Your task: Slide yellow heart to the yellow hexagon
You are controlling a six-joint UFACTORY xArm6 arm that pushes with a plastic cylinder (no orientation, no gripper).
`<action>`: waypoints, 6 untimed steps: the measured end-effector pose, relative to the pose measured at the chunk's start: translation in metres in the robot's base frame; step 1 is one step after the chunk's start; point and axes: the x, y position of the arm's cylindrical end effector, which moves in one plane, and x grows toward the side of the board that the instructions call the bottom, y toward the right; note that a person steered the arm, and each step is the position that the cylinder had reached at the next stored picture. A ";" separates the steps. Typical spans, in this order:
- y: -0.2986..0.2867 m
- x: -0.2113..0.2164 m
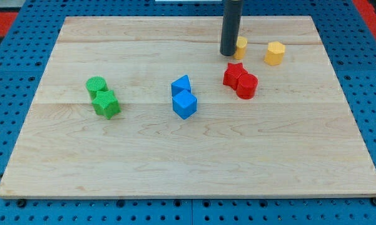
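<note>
The yellow heart (241,47) lies near the view's top, right of centre, partly hidden behind my rod. The yellow hexagon (274,53) sits a short way to its right, with a gap between them. My tip (229,54) rests on the board at the heart's left side, touching or nearly touching it.
A red star (233,74) and a red cylinder (246,85) sit together just below the tip. A blue triangle (181,85) and a blue cube (184,104) are at the centre. A green cylinder (96,85) and a green star (106,104) are at the left.
</note>
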 end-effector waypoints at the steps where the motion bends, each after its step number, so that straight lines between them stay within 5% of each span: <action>1: 0.016 0.000; 6: -0.003 -0.047</action>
